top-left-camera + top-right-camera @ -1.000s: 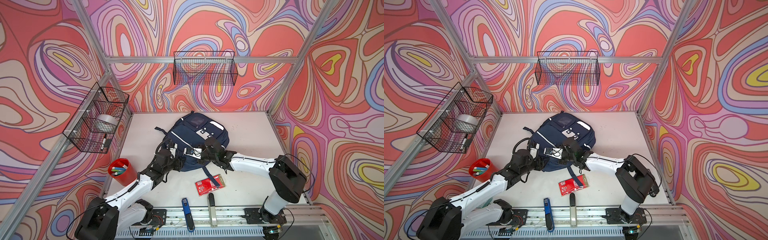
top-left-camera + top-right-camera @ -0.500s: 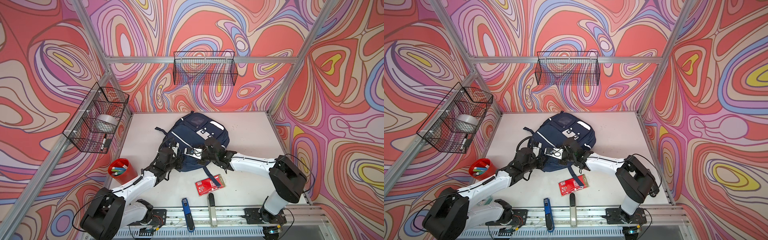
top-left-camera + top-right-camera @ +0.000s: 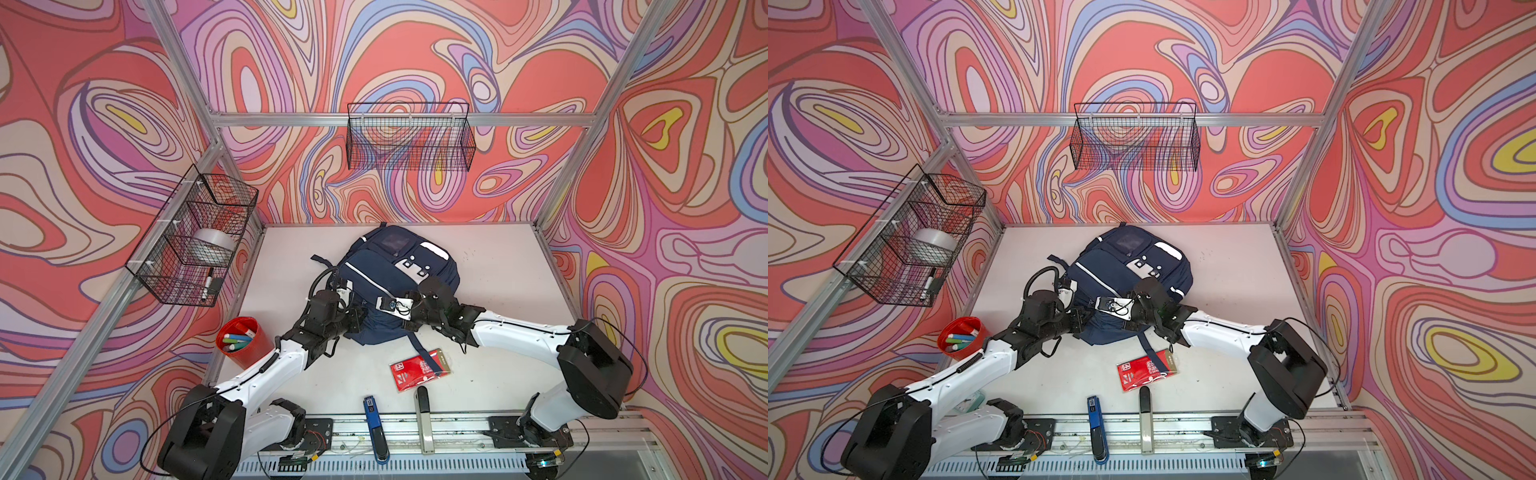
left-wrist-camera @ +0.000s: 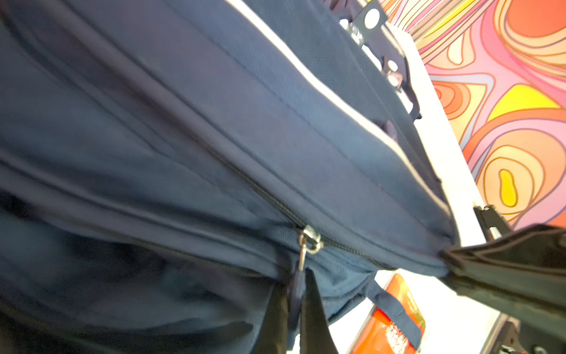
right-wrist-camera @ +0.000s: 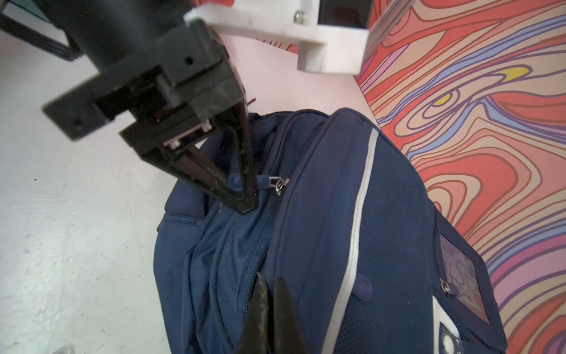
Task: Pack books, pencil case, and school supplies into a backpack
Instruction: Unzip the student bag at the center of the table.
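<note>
The navy backpack (image 3: 386, 270) (image 3: 1121, 270) lies flat mid-table. My left gripper (image 4: 295, 285) (image 5: 242, 199) is shut on the dark blue zip pull (image 5: 234, 182), just behind the metal slider (image 4: 309, 242). My right gripper (image 5: 269, 283) is shut, pinching the backpack's fabric beside the zip teeth. In both top views the two grippers meet over the bag's near end, left gripper (image 3: 358, 319) and right gripper (image 3: 409, 323). A flat red packet (image 3: 415, 374) (image 3: 1142, 372) (image 4: 386, 328) lies on the table in front of the bag. Books and pencil case are out of view.
A red cup of markers (image 3: 241, 340) stands at the near left. A blue stapler (image 3: 374, 419) and a grey bar-shaped tool (image 3: 423, 411) lie at the front edge. Wire baskets (image 3: 191, 237) (image 3: 409, 141) hang on the left and back walls.
My left gripper has closed on the zip pull, and the left arm has shifted slightly at the bag's near end. The right gripper has kept its pinch on the fabric.
</note>
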You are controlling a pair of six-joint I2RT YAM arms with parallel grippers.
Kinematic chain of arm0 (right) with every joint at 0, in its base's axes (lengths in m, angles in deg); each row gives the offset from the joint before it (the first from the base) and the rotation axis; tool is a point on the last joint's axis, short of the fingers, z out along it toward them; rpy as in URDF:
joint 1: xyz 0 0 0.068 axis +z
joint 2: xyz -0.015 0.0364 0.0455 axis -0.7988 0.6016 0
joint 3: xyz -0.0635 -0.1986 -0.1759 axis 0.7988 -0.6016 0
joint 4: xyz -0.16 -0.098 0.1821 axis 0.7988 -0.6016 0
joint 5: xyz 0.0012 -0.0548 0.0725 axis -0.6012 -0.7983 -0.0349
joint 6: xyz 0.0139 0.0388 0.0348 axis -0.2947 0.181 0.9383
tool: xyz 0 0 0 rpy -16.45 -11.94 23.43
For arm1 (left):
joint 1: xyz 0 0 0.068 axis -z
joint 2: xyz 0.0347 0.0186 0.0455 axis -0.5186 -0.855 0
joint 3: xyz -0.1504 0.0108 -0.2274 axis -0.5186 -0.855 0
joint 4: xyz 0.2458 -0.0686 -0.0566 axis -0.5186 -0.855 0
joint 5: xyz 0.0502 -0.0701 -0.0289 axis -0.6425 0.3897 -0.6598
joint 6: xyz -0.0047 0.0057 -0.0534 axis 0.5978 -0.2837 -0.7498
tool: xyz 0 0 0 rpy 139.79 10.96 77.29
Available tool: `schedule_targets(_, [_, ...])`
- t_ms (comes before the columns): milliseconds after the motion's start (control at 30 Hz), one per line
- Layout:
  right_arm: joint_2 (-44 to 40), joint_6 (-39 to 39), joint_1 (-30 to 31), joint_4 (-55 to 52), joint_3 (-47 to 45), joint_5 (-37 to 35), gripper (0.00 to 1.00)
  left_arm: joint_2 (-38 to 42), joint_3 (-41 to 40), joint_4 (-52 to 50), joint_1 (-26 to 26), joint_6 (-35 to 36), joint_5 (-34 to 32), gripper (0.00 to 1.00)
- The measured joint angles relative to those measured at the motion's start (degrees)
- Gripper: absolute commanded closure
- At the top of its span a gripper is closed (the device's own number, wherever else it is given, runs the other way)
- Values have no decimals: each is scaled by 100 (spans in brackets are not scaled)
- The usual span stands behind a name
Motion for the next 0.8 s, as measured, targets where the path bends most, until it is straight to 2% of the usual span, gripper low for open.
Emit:
schedule_targets(233, [-446, 7, -133, -313, -271, -142, 100, 39, 424, -358, -297, 129, -494, 100])
schedule_targets(400, [-577, 90, -170, -225, -501, -142, 100, 33, 426, -439, -595, 129, -503, 100])
schedule_targets(667, [-975, 553, -754, -59, -763, 44, 100, -107, 490, -297, -614, -61, -140, 100])
schedule_targets(800, [-975, 684, -879, -92, -772, -129, 100, 72, 328, -245, -330, -286, -221, 100])
